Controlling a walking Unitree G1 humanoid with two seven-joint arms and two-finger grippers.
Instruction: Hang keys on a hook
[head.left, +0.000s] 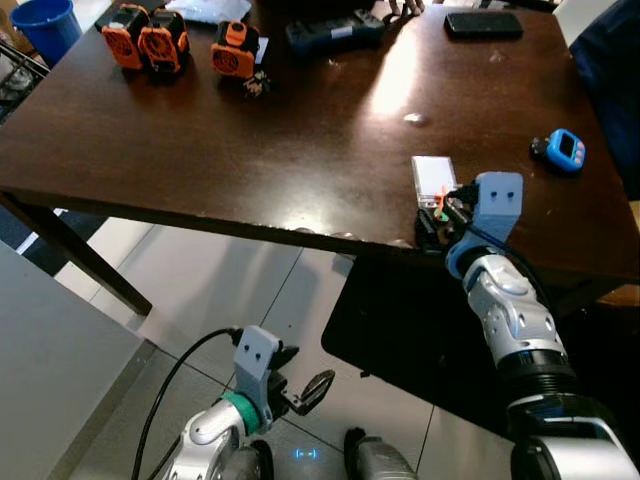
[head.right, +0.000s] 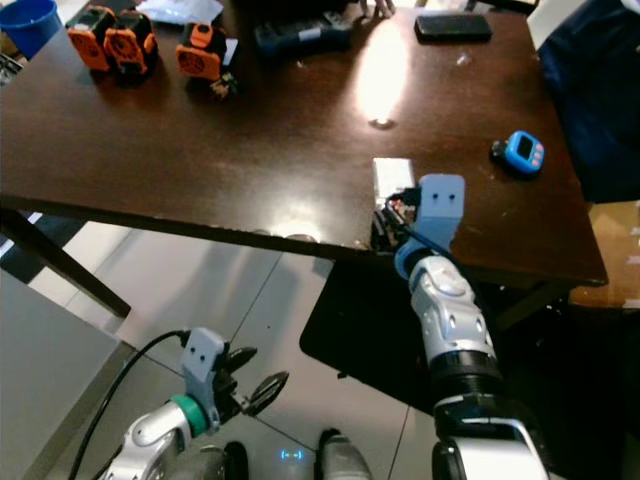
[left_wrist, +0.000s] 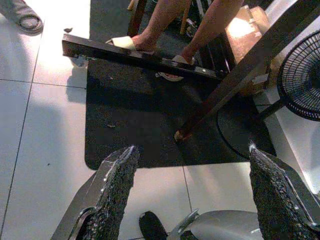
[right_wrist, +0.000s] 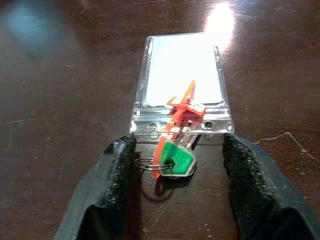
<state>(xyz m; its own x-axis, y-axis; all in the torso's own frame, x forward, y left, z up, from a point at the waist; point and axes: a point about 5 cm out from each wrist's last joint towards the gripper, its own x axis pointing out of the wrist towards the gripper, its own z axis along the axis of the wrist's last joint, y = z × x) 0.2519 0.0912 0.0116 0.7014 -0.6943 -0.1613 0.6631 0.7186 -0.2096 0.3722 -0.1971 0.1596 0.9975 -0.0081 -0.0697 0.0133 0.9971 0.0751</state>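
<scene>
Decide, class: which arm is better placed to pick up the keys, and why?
Right. The right pincer sits open at the table edge, straddling the green-headed keys by the clear card holder. The left pincer hangs low over the floor.

From our head we look steeply down on the dark brown wooden table (head.left: 250, 150); both eyes share it. Our right wrist camera sits close above it; our left faces white floor tiles (left_wrist: 30, 125).

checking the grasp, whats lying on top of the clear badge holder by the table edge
An orange strap and clip lie across the clear badge holder's lower edge, leading to a green-headed key just off it. The right gripper straddles the key, open. The key's blade is hidden.
</scene>
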